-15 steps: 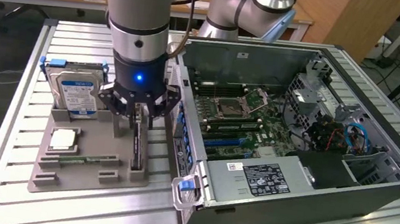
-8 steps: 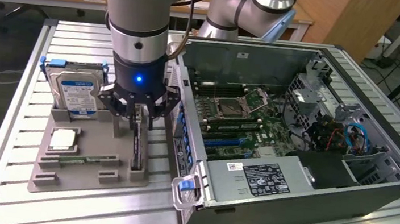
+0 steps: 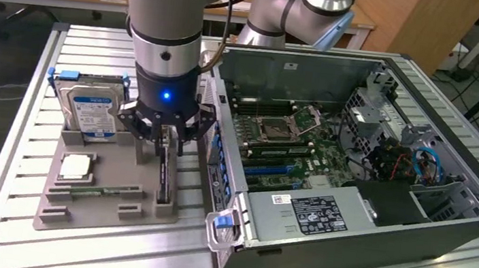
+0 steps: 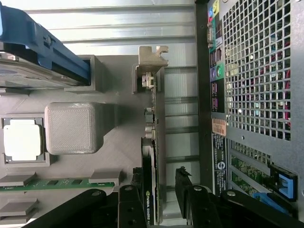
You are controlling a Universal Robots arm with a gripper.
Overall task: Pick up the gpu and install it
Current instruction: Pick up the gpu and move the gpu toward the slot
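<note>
While the end effector (image 3: 168,140) hung straight above the gpu (image 3: 165,181), its jaws stood apart, one finger off each flat face of the card, clamped on nothing; gpu stood on edge in a slot of the grey tray (image 3: 102,212) on the counter (image 3: 114,259), just beside the open computer case (image 3: 349,216); long axis ran parallel to the case's rear panel, square to the closing line; silver bracket (image 4: 152,59) sat at the far end from the fingers (image 4: 184,178).

The arm (image 3: 174,9) stands upright, claw (image 3: 167,144) pointing down, fingers (image 4: 184,190) apart.
</note>
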